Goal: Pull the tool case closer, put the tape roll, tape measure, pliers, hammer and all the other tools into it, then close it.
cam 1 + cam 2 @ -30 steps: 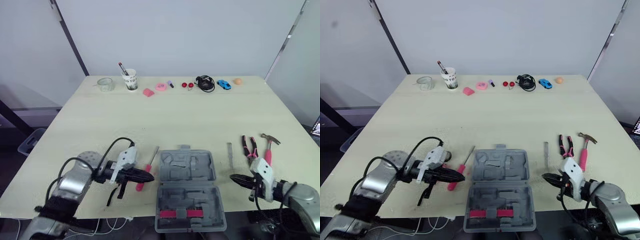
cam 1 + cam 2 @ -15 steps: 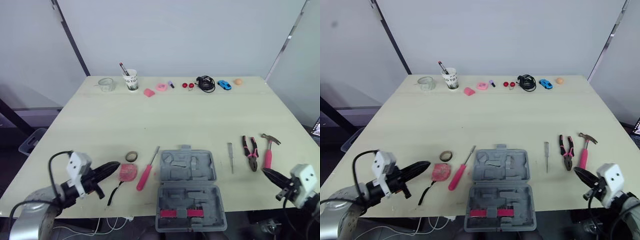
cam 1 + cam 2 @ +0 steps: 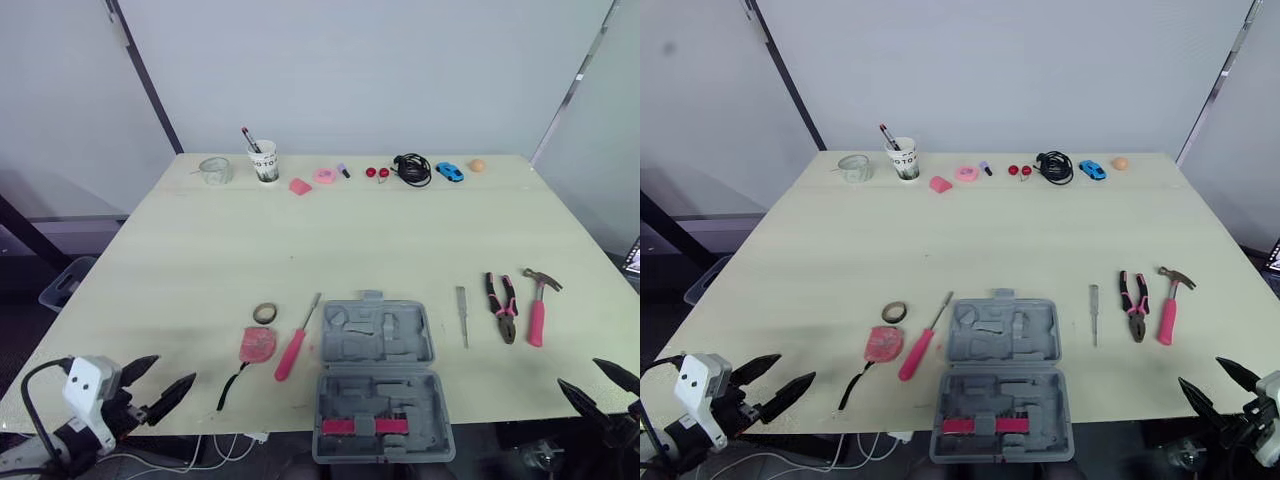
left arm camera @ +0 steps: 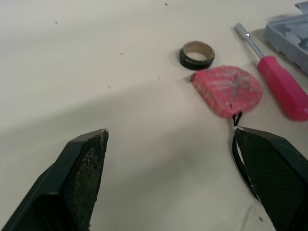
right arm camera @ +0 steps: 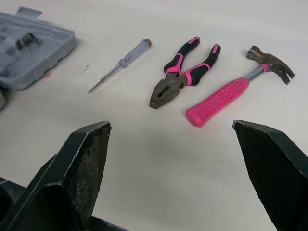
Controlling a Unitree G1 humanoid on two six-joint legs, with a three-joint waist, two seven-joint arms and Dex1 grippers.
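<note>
Grey tool case (image 3: 378, 372), pink-handled hammer (image 3: 537, 311)

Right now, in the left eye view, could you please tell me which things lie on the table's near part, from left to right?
In order: tape measure → pink screwdriver → tool case → slim screwdriver → pliers → hammer.

Pale wooden table (image 3: 350, 230), plain white wall (image 3: 380, 70) behind, dark slanted bars (image 3: 149, 85), even light

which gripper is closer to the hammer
Right. The right gripper hovers open just short of the hammer, on its near side; the left gripper is far across, beyond the tool case.
</note>
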